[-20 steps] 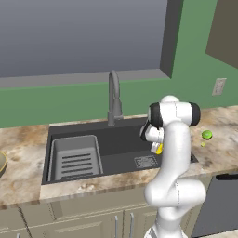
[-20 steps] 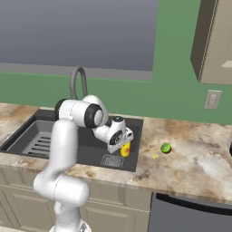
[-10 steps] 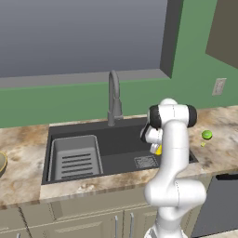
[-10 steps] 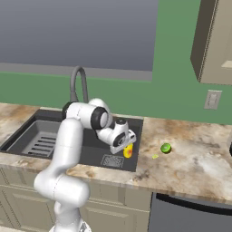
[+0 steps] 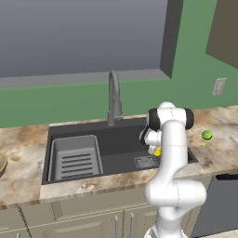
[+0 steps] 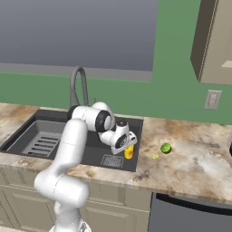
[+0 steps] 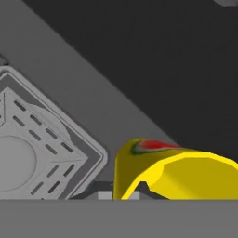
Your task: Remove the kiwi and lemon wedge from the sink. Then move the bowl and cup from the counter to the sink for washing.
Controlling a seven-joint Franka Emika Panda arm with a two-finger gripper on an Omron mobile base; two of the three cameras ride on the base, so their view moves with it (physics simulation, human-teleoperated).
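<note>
Clearly, the end effector grips a small yellow cup with a red mark, above the sink.

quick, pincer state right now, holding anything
Pincer: closed on the small yellow cylindrical cup with a red mark, held over the dark grey sink near the square drain.

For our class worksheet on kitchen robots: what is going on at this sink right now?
The white arm holds the yellow cup in its gripper, jaws shut on it, low over the sink near the square drain. The kiwi and the lemon wedge already lie on the counter to the right. The bowl sits at the far left, not yet moved.
</note>
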